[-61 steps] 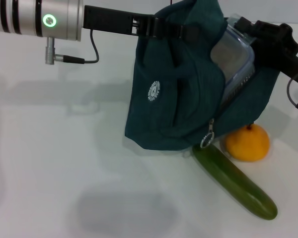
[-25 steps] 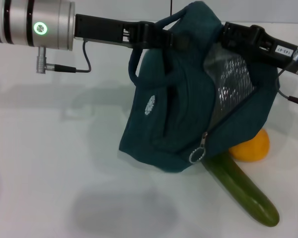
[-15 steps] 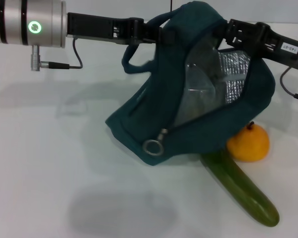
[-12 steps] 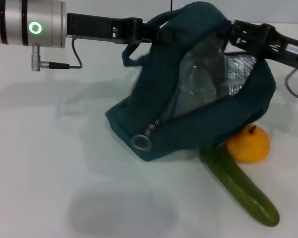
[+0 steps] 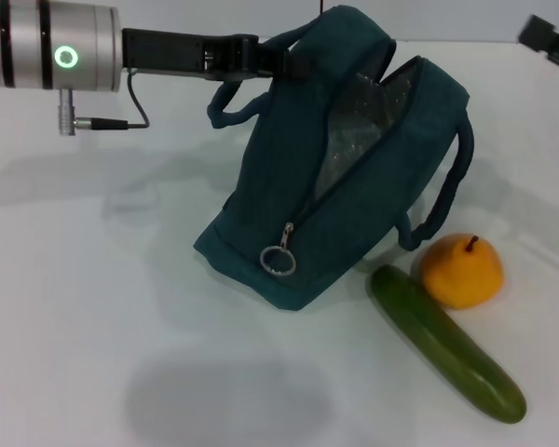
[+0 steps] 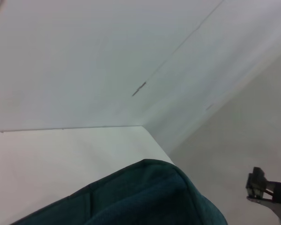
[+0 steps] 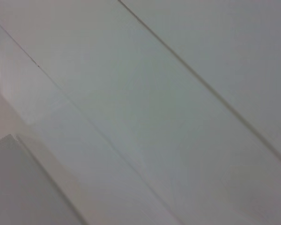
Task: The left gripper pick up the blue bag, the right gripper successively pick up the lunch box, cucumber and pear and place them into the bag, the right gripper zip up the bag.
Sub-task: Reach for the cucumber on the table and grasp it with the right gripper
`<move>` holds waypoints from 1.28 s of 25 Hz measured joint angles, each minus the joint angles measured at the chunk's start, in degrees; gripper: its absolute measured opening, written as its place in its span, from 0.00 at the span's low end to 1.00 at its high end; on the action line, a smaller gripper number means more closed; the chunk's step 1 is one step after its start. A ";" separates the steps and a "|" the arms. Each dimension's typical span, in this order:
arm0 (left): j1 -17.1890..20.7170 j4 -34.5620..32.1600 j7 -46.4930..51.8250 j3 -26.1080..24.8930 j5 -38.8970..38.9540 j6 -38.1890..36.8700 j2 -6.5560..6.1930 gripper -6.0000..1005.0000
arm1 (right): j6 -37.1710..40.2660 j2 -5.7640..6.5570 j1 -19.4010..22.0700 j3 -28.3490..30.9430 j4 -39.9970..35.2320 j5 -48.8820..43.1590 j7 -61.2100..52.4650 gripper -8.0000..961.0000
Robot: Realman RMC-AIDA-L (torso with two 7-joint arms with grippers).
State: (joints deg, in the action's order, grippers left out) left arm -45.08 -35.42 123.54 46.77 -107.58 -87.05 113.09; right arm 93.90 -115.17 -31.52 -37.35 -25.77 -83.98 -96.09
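Blue bag [image 5: 354, 177] stands tilted on the white table [image 5: 93, 307] in my head view, its zipper parted and the silver lining showing; the ring pull [image 5: 279, 262] hangs at its lower front. My left gripper [image 5: 284, 63] comes in from 9 o'clock and is clamped on the fabric at the bag's top, at about 11 o'clock of the bag. My right gripper [image 5: 552, 39] is only a black sliver at 2 o'clock, well apart from the bag; whether its fingers are wide or narrow I cannot tell. The pear [image 5: 461, 271] sits just beside the bag at 4 o'clock, and the cucumber [image 5: 445, 341] lies at 5 o'clock, touching the pear.

From my left wrist, the bag's top [image 6: 140, 197] fills the near edge, with the right gripper [image 6: 267, 187] far off.

My right wrist view shows only pale surfaces.
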 joint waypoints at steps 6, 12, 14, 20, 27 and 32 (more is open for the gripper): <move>-0.01 0.00 -0.16 -0.02 0.13 1.67 0.09 0.06 | 1.24 0.05 4.27 -1.12 0.68 5.73 9.30 0.35; -0.01 0.00 -0.81 -0.01 0.36 2.96 0.03 0.06 | 9.39 4.50 5.41 -4.35 -3.45 -1.23 4.20 0.35; -0.01 0.01 -1.14 -0.02 0.37 3.29 0.03 0.06 | 9.39 5.19 6.46 -4.14 -7.19 -5.74 0.26 0.35; 0.14 -0.24 -1.36 -0.09 0.41 3.56 -0.02 0.06 | 9.89 4.98 9.79 -4.51 -16.20 -14.89 -8.35 0.35; -0.03 -0.46 -1.47 -0.10 0.65 4.14 -0.34 0.06 | 17.15 4.32 5.72 -12.41 -28.29 -20.19 -23.74 0.35; -0.17 -0.56 -1.61 -0.10 0.69 4.18 -0.51 0.06 | 18.02 3.84 -1.82 -22.65 -36.50 -23.36 -38.08 0.36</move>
State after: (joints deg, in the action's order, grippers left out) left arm -45.25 -35.98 121.92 46.67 -106.89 -82.87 112.58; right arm 111.92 -111.33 -33.34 -60.00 -62.27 -107.34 -134.17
